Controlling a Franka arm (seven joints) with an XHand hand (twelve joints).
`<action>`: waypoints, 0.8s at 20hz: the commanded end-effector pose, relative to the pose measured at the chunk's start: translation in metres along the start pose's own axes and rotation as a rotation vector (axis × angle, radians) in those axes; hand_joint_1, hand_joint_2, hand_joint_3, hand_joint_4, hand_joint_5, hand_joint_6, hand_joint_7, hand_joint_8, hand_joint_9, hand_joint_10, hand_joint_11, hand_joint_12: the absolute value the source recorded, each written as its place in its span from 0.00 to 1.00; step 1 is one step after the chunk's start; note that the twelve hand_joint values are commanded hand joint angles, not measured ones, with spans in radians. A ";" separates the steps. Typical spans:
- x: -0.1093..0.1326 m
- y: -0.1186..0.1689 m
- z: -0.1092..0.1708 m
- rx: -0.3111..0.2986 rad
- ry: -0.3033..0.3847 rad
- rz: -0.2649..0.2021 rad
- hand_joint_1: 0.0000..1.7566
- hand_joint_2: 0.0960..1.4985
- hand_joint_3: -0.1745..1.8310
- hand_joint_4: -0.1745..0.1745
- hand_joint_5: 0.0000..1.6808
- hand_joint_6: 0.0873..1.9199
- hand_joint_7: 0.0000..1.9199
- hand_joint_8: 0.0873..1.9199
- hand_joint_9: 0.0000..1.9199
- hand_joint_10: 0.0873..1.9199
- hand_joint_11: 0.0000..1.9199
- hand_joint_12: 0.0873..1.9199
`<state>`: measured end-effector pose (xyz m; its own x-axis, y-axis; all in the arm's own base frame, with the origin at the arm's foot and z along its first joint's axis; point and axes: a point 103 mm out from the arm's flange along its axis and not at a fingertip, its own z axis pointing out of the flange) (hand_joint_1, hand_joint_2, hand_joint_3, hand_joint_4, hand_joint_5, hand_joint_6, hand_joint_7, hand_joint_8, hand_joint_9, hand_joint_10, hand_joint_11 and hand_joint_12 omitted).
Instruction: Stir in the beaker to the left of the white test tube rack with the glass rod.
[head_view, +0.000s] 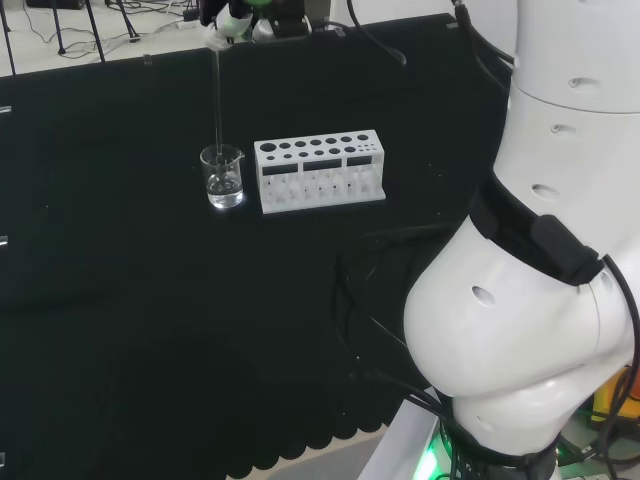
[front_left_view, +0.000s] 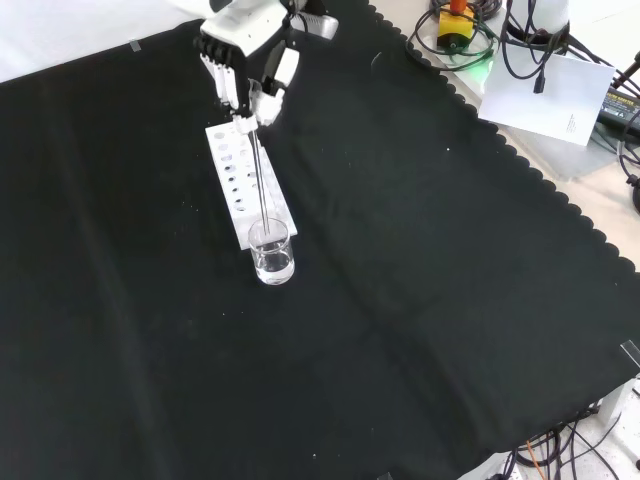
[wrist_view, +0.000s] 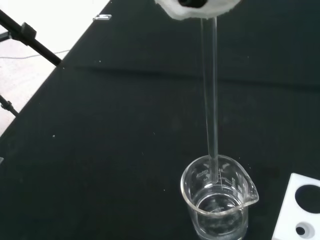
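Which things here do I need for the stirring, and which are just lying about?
For the job:
- hand, curled round the glass rod
- beaker, rod's lower end inside it
- white test tube rack, the landmark beside the beaker

Lying about:
- cables and gear off the cloth's far corner in the front view
- white paper sheet beside them

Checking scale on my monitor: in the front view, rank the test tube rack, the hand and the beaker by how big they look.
1. White test tube rack, the largest, a long strip.
2. Hand, holding the glass rod; it sits higher, nearer the camera, so this rank is unsure.
3. Beaker, clearly the smallest.
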<state>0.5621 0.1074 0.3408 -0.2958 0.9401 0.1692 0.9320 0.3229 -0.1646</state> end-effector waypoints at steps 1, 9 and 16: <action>-0.007 0.012 0.018 0.014 -0.002 0.006 0.75 0.69 0.00 0.00 0.84 0.00 0.69 0.36 0.84 0.37 0.87 0.19; -0.010 0.025 0.042 0.022 -0.004 -0.002 0.75 0.69 0.00 0.00 0.84 0.00 0.69 0.36 0.84 0.37 0.87 0.19; -0.006 0.028 0.051 0.015 -0.003 -0.016 0.75 0.69 0.00 0.00 0.84 0.00 0.69 0.36 0.84 0.37 0.88 0.18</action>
<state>0.5803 0.1129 0.2876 -0.3029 0.9382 0.1672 0.9258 0.3313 -0.1819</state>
